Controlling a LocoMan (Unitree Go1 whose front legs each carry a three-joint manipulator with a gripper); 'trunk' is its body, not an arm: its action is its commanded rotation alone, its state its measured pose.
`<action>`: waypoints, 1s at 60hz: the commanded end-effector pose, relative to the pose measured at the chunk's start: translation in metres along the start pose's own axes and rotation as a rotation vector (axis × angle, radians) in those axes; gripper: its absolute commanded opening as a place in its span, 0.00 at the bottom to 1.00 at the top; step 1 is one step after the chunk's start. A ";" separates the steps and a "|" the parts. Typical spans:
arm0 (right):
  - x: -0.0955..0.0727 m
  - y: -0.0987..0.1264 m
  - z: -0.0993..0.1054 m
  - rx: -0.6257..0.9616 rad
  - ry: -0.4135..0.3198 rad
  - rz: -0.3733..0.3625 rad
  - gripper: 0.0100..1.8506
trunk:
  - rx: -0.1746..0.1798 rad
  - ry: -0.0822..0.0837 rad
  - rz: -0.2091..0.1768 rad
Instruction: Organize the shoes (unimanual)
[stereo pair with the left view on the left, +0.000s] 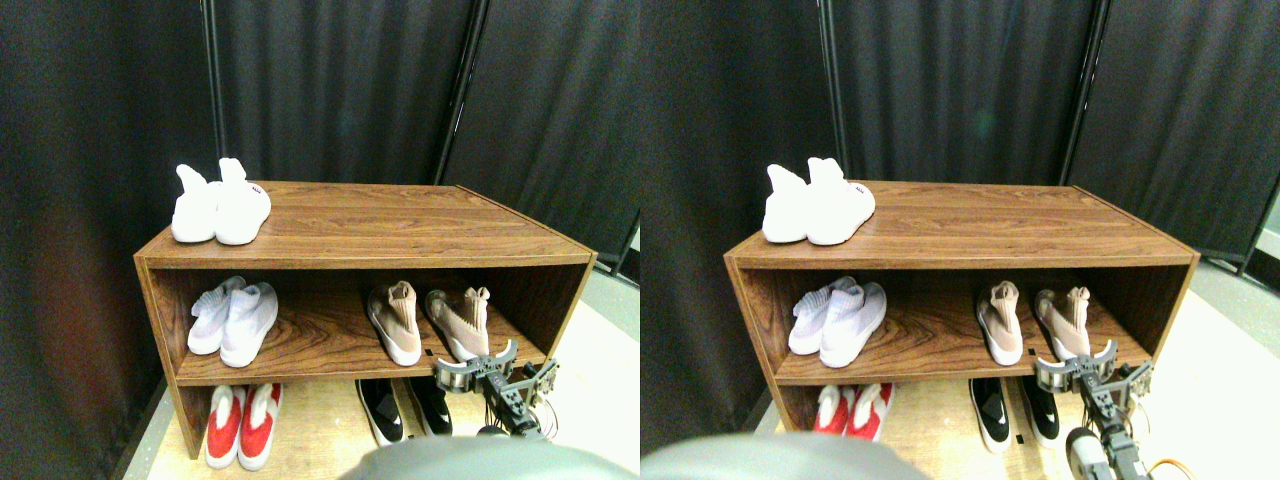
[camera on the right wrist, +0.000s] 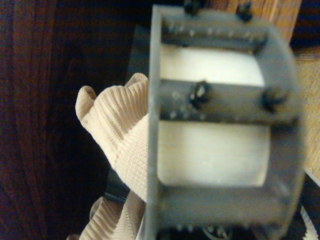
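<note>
Right gripper (stereo pair with the left view on the left: 492, 368) at the shelf's front edge, touching the toe of the right tan shoe (stereo pair with the left view on the left: 458, 322); we cannot tell its jaw state | we judge it is there to straighten that shoe | 2 tan shoes on middle shelf (stereo pair with the left view on the left: 300, 345), right one skewed, toe front, collar angled back-right; left tan shoe (stereo pair with the left view on the left: 394, 322) straighter

Overhead light falls evenly on the shelf (stereo pair with the left view on the left: 380, 225) top, where the white shoes (stereo pair with the left view on the left: 220, 205) blow out to glare. Its lower compartments lie shadowed, and the curtain (stereo pair with the left view on the left: 340, 90) behind is dim. The wrist view is soft, the tool (camera on the right wrist: 220, 130) frame blurred.
</note>
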 end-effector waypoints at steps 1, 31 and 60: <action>0.001 0.006 0.002 -0.010 -0.041 0.035 0.71 | -0.028 0.020 0.015; -0.057 0.026 0.024 -0.014 0.042 0.106 0.75 | -0.021 0.017 0.001; -0.083 0.051 0.077 -0.104 -0.228 0.252 0.07 | -0.023 0.010 0.000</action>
